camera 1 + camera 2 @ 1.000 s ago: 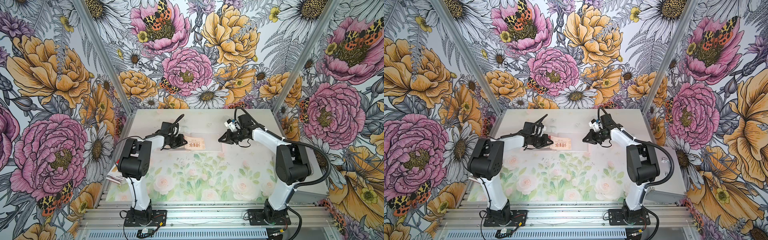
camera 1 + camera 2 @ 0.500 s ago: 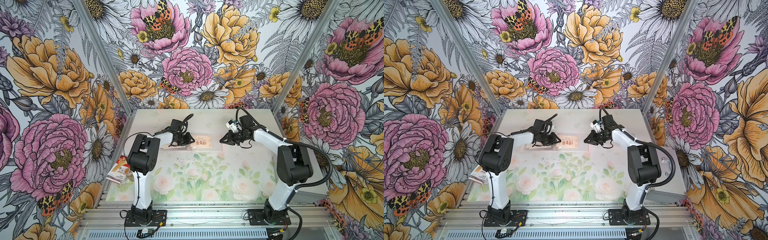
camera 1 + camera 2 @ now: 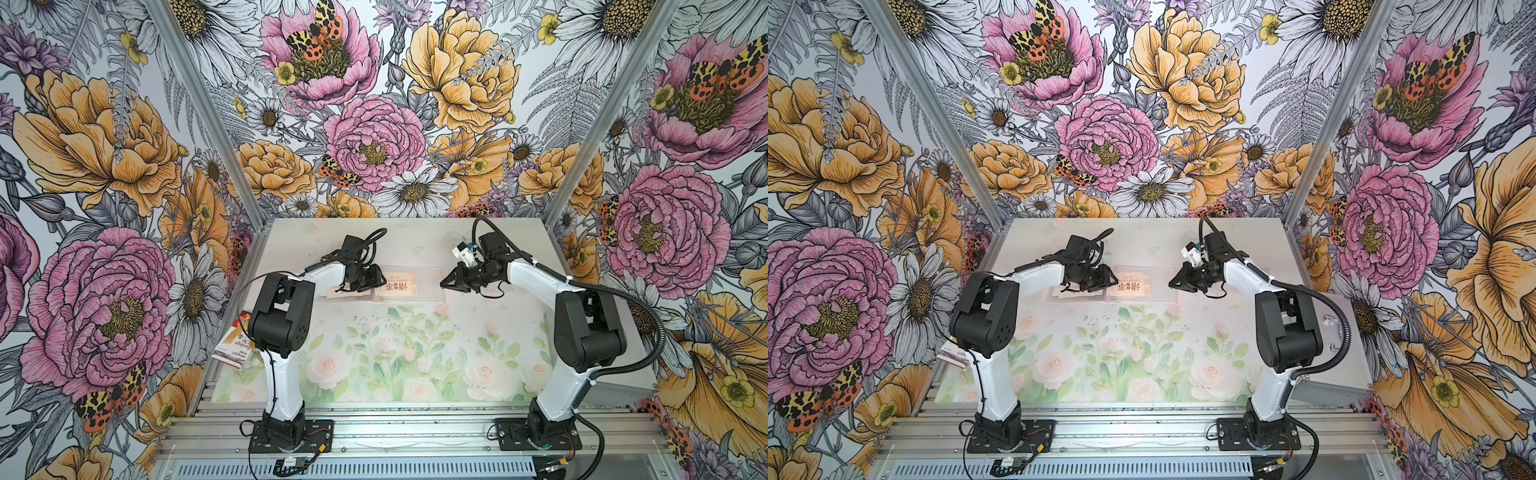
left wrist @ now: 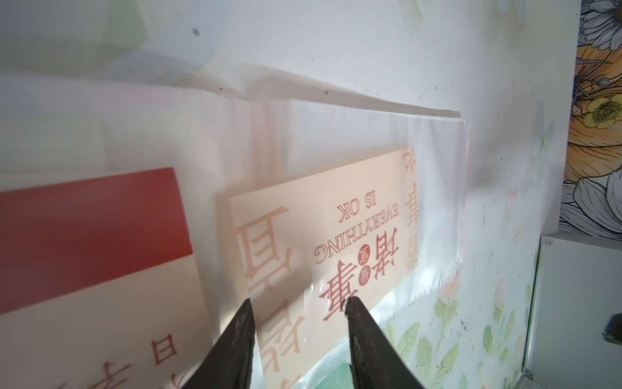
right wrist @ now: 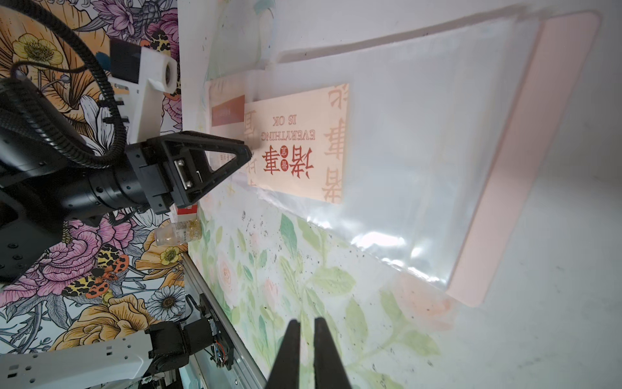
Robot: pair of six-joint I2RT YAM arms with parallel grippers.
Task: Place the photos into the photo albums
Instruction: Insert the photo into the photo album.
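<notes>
**Card's partway into the album, it needs a push**

Starting nearest the bases: the bandage box [image 3: 237,345] sits off the edge of the table [image 3: 374,365] by your left arm's shoulder. The silver case [image 3: 1337,345] sits outside your right arm. Neither matters for this.

Further out, your right gripper [image 5: 307,323] hangs over the table near the pink cover [image 5: 538,134] of the photo album [image 3: 432,278]. Its fingers are pinched almost together with nothing in them. Your left gripper [image 4: 299,303] is down low at the end of the cream "EVERYTHING IS OK" card [image 4: 336,235]. Its jaws are parted and not clamping anything, and the card lies flat beyond the tips.

The photo album lies open on the far half of the table, clear sleeves up. The card rests on it, and the plastic glare over part of the card makes me think it's partway inside a sleeve. The end nearest your left gripper seems to stick out, but I can't say how deep it sits. More cards, one with a red band [image 4: 84,219], lie just beside it under the left wrist.

So I'd call this the insert step on an early card, with most photos left to go. Next move, I reckon: nudge the exposed end fully into the pocket. Stay low and flat so the sleeve doesn't bunch, and maybe pin the album with your right.
</notes>
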